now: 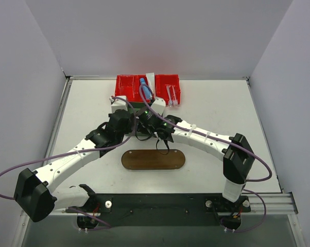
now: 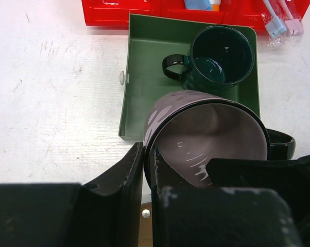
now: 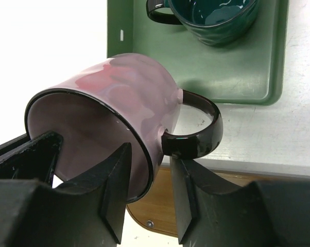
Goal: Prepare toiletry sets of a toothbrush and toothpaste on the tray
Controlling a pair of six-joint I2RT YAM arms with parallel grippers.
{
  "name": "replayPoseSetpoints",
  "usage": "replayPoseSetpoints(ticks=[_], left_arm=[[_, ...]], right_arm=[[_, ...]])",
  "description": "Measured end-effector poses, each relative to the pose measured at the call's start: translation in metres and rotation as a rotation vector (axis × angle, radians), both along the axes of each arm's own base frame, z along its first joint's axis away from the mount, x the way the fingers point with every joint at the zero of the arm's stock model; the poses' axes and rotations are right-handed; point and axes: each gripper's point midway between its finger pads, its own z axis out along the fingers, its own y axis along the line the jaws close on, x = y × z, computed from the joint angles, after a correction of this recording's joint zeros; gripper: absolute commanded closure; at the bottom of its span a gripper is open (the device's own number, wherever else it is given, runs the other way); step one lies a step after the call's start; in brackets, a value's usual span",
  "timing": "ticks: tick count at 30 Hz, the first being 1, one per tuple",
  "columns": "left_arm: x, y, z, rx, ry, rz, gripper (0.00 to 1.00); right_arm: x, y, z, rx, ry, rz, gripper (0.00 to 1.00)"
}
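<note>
Pink mug (image 3: 119, 98) tilted, rim pinched by left gripper (image 2: 146, 154), wall beside handle straddled by closing right gripper (image 3: 150, 170); green box (image 2: 144, 67) held teal mug (image 2: 222, 54); red bin (image 1: 126, 85) held blue tube (image 1: 143, 82), white tube (image 1: 150, 77), toothbrushes (image 1: 170, 94); wooden tray (image 1: 153, 159) lay nearer arm bases, apart from bin.

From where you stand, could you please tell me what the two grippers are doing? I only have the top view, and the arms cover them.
Observer: The left gripper is shut on the rim of a pink mug, which is tipped with its mouth toward the wrists.
Operator: Thank you. And the right one?
Observer: The right gripper straddles the same mug's wall beside the handle. It is still closing, not yet clamped.
Operator: Is anything close behind the mug?
Observer: A teal mug stands upright in a green box just beyond it.
</note>
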Motion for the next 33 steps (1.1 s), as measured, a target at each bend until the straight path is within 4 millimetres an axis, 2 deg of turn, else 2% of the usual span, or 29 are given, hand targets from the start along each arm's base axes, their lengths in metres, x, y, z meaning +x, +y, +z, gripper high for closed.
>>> replayPoseSetpoints(ticks=[5,9,14,23,25,26,30,32,33], left_arm=[[0.001,0.0,0.002,-0.004,-0.011,0.006,1.0],[0.002,-0.002,0.003,-0.012,-0.016,0.006,1.0],[0.002,-0.014,0.009,-0.053,-0.036,-0.025,1.0],[0.004,-0.017,0.009,-0.056,-0.046,-0.045,1.0],[0.004,-0.017,0.009,-0.054,-0.045,-0.05,0.91],[0.004,-0.018,0.009,-0.055,-0.045,-0.053,0.8],[0.003,-0.023,0.009,-0.063,-0.042,-0.084,0.64],[0.001,-0.03,0.014,-0.084,-0.048,-0.123,0.59],[0.001,-0.033,0.018,-0.099,-0.06,-0.139,0.52]], right_arm=[[0.005,-0.004,0.0,-0.005,-0.016,-0.034,0.8],[0.009,-0.007,0.002,-0.007,-0.03,-0.063,1.0],[0.018,-0.016,-0.002,-0.024,-0.038,-0.106,1.0],[0.021,-0.021,-0.001,-0.038,-0.056,-0.123,1.0],[0.021,-0.021,-0.001,-0.039,-0.057,-0.121,1.0],[0.021,-0.022,-0.001,-0.041,-0.058,-0.12,1.0],[0.019,-0.027,0.0,-0.056,-0.067,-0.114,1.0],[0.018,-0.034,-0.001,-0.072,-0.07,-0.113,1.0],[0.018,-0.037,-0.001,-0.082,-0.072,-0.11,1.0]])
